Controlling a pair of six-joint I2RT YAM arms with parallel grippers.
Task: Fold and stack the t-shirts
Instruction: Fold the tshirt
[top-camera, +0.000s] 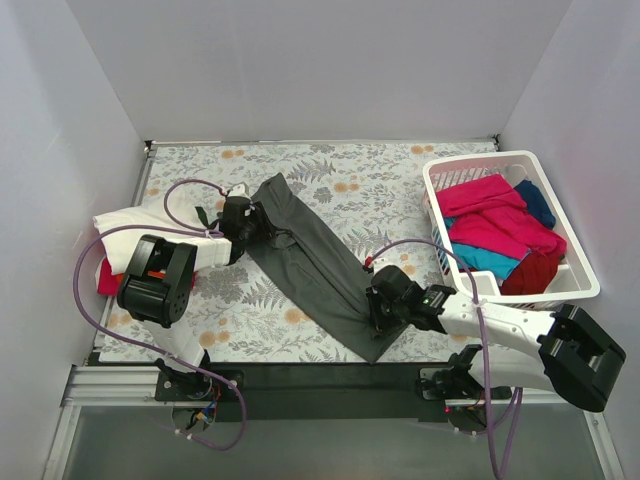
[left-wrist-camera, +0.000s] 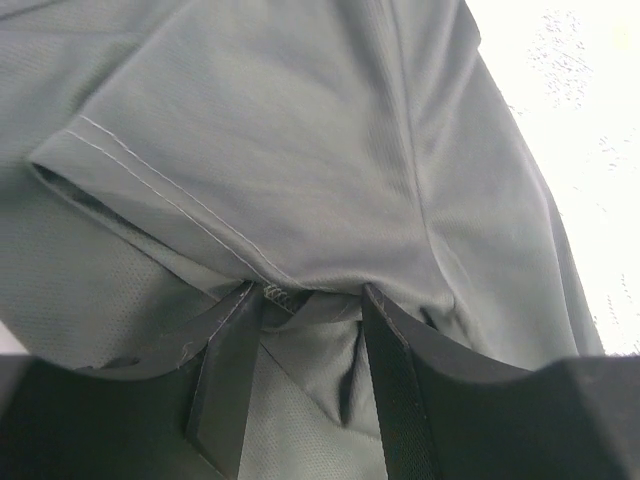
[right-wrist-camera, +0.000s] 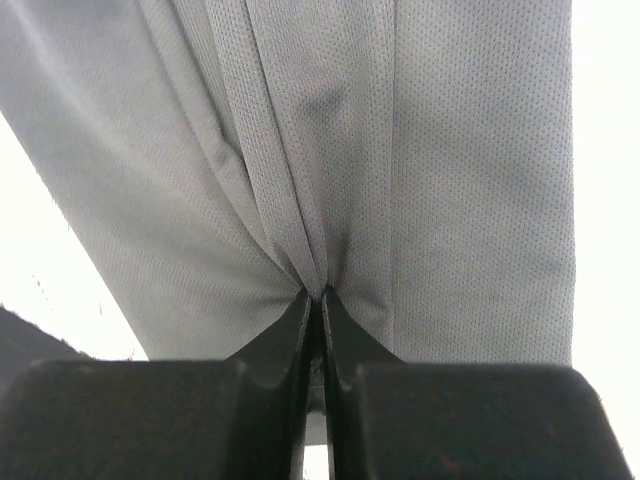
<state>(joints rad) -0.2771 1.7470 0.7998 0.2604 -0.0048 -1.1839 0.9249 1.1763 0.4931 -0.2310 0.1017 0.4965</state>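
Between the jaws of the right gripper (right-wrist-camera: 320, 297): a thin pleat of the dark grey t-shirt (right-wrist-camera: 450, 150). The jaws are pressed together on it, and creases fan away from the pinch. Left gripper (left-wrist-camera: 305, 300): jaws half apart and not clamped on anything, loose cloth lying between the tips by the sleeve hem. The cloth runs from one pair of jaws to the other as a long strip along the desk (top-camera: 400, 190).

Judgement: light, limp, fine mesh knit, probably slippery; sags wherever unsupported. Best hold is at hems and seams, several layers thick.

Beyond the right jaws: more t-shirts (top-camera: 495, 225) in the basket (top-camera: 590, 285).
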